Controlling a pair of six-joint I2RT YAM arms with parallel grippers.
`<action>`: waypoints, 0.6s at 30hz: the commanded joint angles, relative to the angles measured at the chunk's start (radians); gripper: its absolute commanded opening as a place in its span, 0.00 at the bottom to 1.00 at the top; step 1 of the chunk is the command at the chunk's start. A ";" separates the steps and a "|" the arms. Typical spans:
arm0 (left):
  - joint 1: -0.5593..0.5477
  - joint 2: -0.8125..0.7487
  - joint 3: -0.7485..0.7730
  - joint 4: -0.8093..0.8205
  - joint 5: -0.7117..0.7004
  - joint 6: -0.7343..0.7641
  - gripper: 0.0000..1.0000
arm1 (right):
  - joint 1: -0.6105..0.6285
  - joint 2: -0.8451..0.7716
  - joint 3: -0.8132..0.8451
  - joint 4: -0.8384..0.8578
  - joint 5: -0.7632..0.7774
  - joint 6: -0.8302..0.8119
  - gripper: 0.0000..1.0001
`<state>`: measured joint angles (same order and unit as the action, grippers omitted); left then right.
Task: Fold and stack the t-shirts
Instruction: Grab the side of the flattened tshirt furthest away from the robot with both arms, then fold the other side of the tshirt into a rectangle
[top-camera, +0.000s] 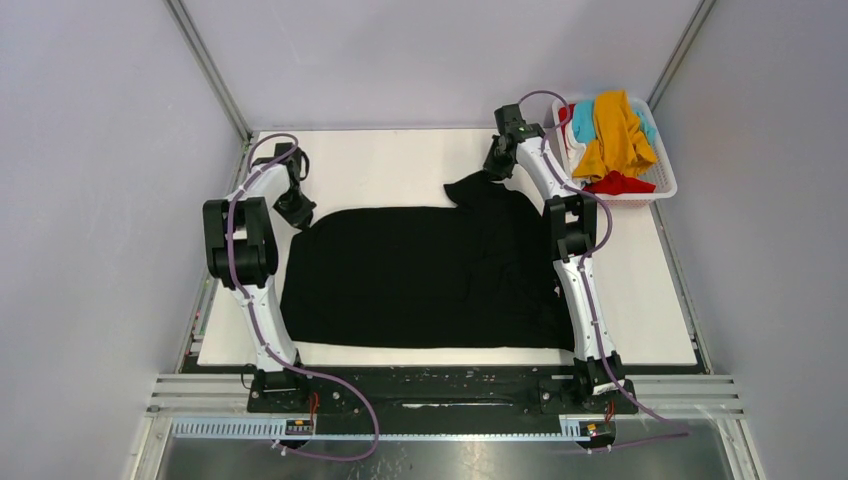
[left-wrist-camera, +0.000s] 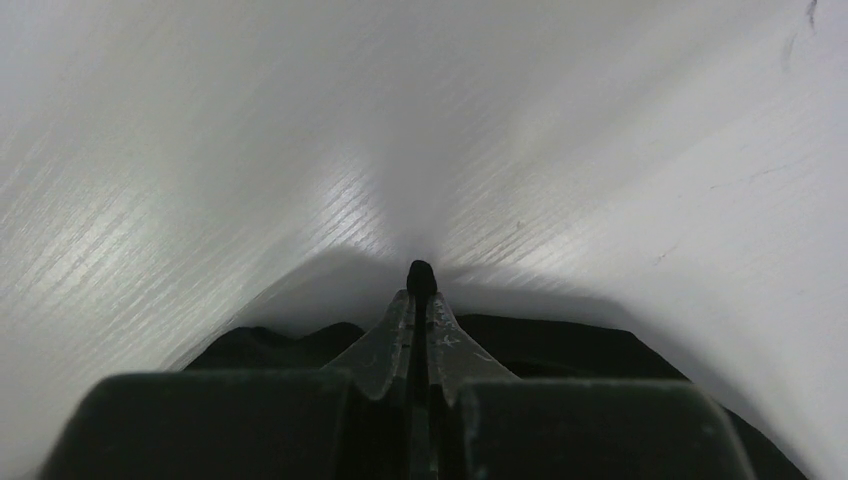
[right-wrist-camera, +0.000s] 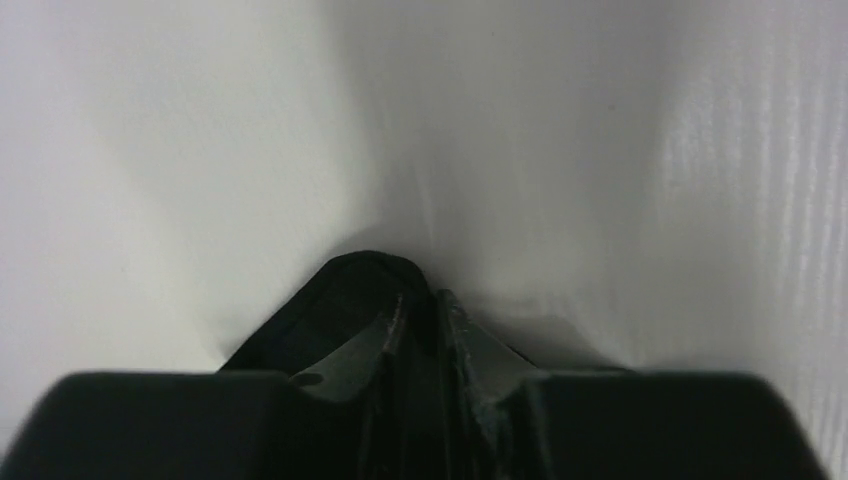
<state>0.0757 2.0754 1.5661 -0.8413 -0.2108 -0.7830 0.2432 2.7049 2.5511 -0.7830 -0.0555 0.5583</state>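
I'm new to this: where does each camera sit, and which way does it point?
Top: above and behind the arms, looking down on the table and black t-shirt; both whole arms show.
Left wrist: on the left arm, looking along the left claw at the white table.
Right wrist: the same, along the right claw.
Shared: both wrist views show the black t-shirt at the claw tips.

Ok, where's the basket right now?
In the top view, the basket sits at the table's far right corner, right of the right gripper, with the coloured shirts heaped in it.
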 joint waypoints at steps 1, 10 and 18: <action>0.001 -0.071 -0.006 0.022 -0.005 0.015 0.00 | 0.004 -0.032 0.027 -0.148 0.101 -0.056 0.18; 0.002 -0.052 0.083 0.023 0.021 0.037 0.00 | 0.008 -0.195 -0.077 0.125 -0.036 -0.324 0.00; 0.003 -0.105 0.041 0.037 0.042 0.038 0.00 | 0.036 -0.430 -0.361 0.131 -0.187 -0.544 0.00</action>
<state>0.0757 2.0537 1.6169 -0.8211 -0.1951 -0.7563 0.2481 2.4485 2.2871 -0.6765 -0.1425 0.1745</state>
